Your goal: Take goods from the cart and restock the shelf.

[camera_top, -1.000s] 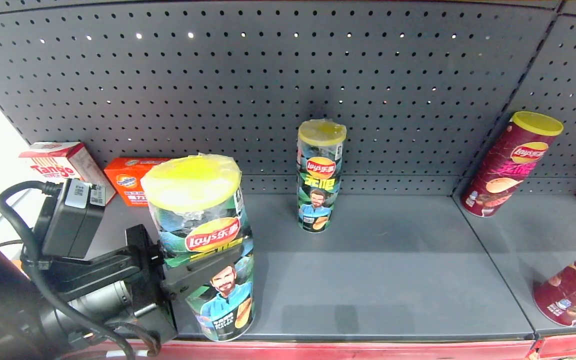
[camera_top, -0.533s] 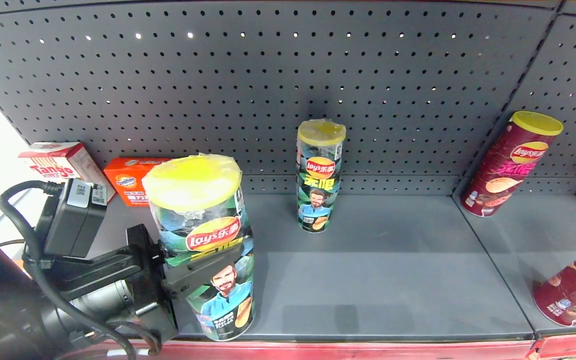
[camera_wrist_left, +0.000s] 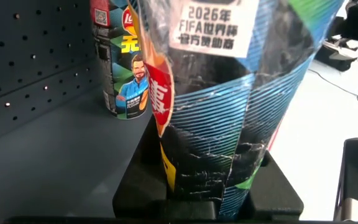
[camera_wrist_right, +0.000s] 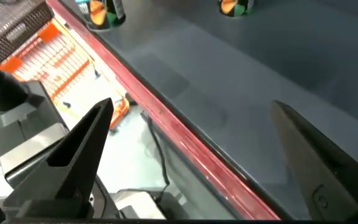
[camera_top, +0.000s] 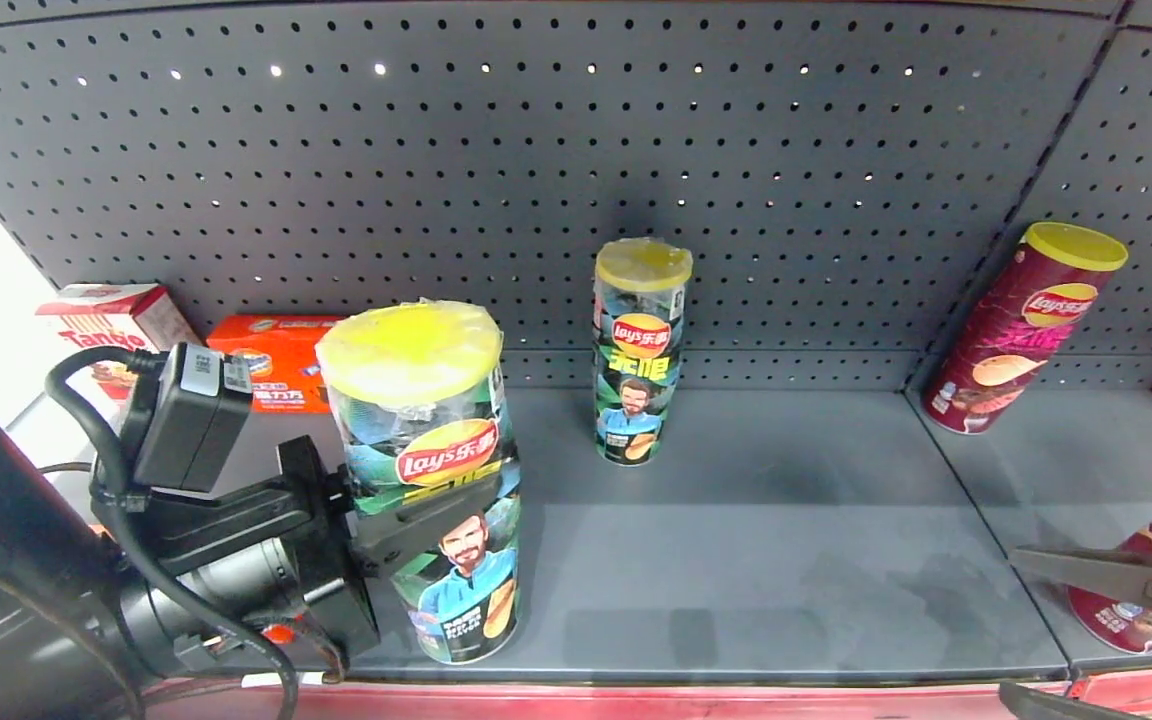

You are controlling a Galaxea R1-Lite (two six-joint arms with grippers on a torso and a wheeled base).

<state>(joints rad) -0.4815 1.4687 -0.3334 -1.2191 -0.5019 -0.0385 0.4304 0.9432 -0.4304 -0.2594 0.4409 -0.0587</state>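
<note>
Surface: we see a dark grey metal shelf (camera_top: 786,560) with a red front lip (camera_top: 736,695); a grey pegboard panel (camera_top: 536,150) rises behind it.
Room: under the lip, near the right gripper (camera_top: 1011,620), we note an orange wire grid (camera_wrist_right: 55,62) and pale ground.
Labels: the chip can (camera_top: 436,470) has a yellow lid under clear wrap, a red oval logo, a blue-green pattern and a bearded man's portrait. The second can (camera_top: 639,350) carries the same design.
Left gripper (camera_top: 426,525): its fingers are pressed against the chip can's sides about mid-height, pinching it upright. We cannot tell whether its base touches the shelf.
Chip can's place: over the shelf's front strip, just inside the lip.
Beyond the left gripper: the second can stands upright at the panel, well apart from the held one.
Behind the left gripper: an orange box (camera_top: 276,360) and a red-and-white box (camera_top: 111,320) sit against the panel.
Right gripper: its fingers are spread wide and hold nothing, level with the shelf's front edge.
Near the right gripper: a maroon can (camera_top: 1146,590) stands just beside it; another maroon can (camera_top: 1021,330) stands by the panel farther back.
</note>
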